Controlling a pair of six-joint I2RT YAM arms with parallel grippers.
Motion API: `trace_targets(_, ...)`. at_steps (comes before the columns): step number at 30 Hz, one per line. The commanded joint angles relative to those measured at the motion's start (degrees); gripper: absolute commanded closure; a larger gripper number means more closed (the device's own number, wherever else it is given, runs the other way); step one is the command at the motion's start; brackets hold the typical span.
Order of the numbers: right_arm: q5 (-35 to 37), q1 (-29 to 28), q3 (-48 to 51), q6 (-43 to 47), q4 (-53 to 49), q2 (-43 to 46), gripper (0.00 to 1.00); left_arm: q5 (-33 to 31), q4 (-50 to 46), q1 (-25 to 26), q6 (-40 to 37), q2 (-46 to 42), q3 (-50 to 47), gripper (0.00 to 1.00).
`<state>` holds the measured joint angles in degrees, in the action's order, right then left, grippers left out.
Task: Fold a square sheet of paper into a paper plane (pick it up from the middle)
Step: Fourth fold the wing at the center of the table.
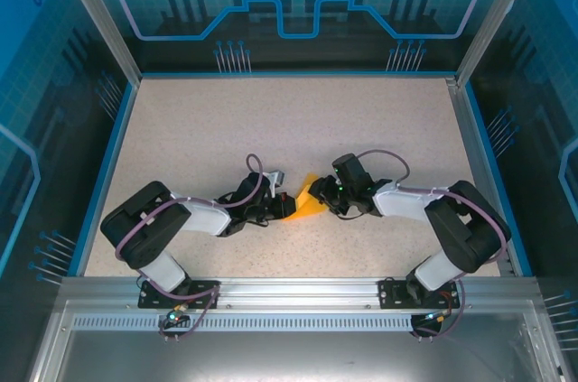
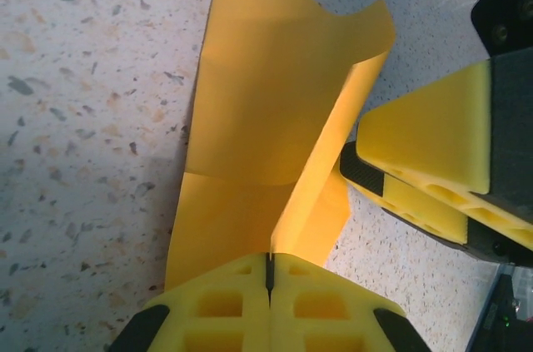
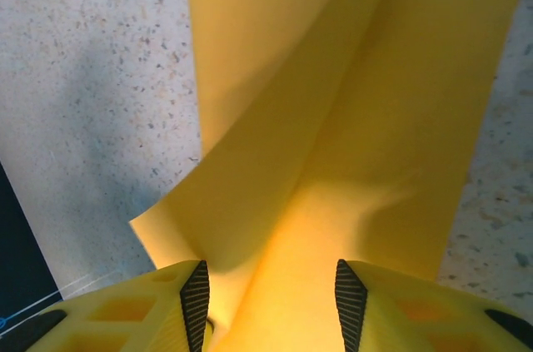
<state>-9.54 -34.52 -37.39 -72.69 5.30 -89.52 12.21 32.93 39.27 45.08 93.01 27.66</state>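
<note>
One square sheet of paper [image 1: 308, 200], two pincers [image 2: 271, 273] [image 3: 266, 285].

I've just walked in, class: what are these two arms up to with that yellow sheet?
Two robot arms meet over a partly folded paper at the middle of the table. The left gripper is shut on one end of it, where a fold stands up. The right gripper faces it, jaws open around a raised flap. It is not yet a plane.
</note>
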Motion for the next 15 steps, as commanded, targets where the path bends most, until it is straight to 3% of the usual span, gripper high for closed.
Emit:
trace_targets(1, -1.2, -0.8, -1.3, -1.4, 2.0, -1.7, 0.54, -1.1, 1.9, -0.4, 2.3, 0.9, -1.2, 0.99)
trace_targets(10, -1.8, -1.1, -3.4, -1.0, 0.4, -4.1, 0.54, -0.7, 2.8, -0.7, 3.7, 0.5, -1.8, 0.97)
trace_targets(15, -1.0, -1.1, -4.3, -1.0, -2.9, -5.2, 0.55, -1.5, -2.0, -1.2, 2.7, -2.3, -1.6, 0.85)
